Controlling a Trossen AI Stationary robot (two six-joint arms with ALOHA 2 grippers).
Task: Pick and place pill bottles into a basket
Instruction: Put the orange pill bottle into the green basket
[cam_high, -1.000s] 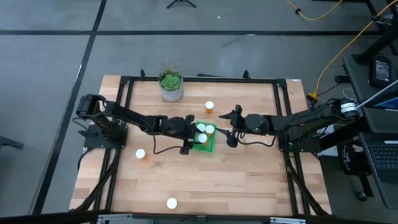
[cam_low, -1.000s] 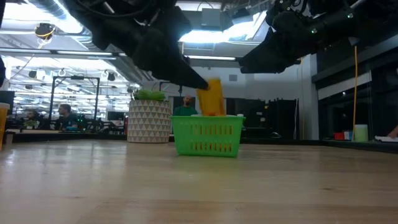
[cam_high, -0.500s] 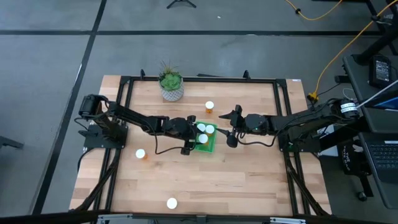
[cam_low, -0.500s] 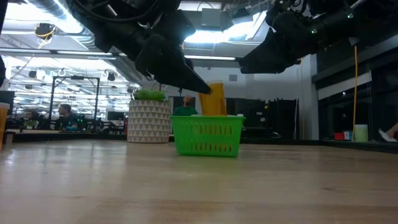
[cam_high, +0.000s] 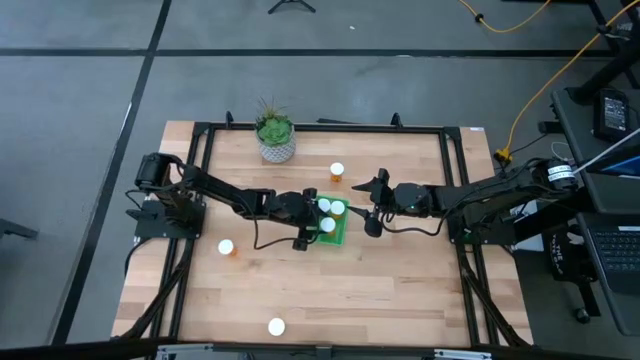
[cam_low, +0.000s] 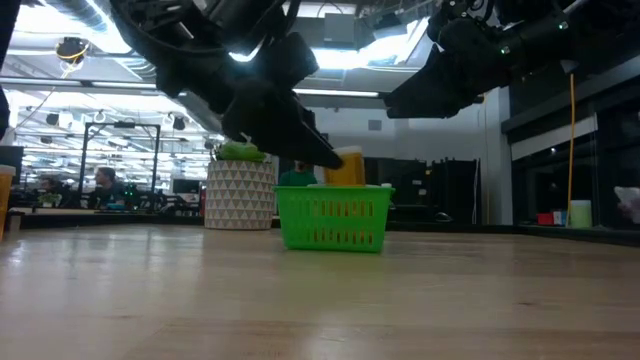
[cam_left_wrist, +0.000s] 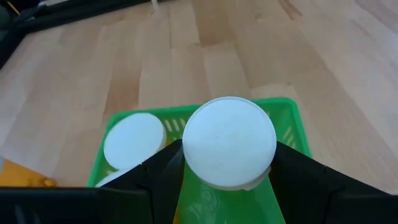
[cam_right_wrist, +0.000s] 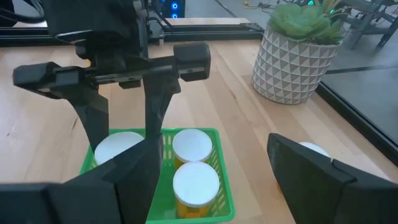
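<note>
The left pincer grips a pill bottle over the basket. The right wrist view shows the right pincer spread wide; the low view hides the basket's contents

An overhead camera looks straight down on the whole table, while a second sits at table-top level, facing across it into the room behind. Each wrist camera peers closely past its own fingers at the green basket, which all four views share.
</note>
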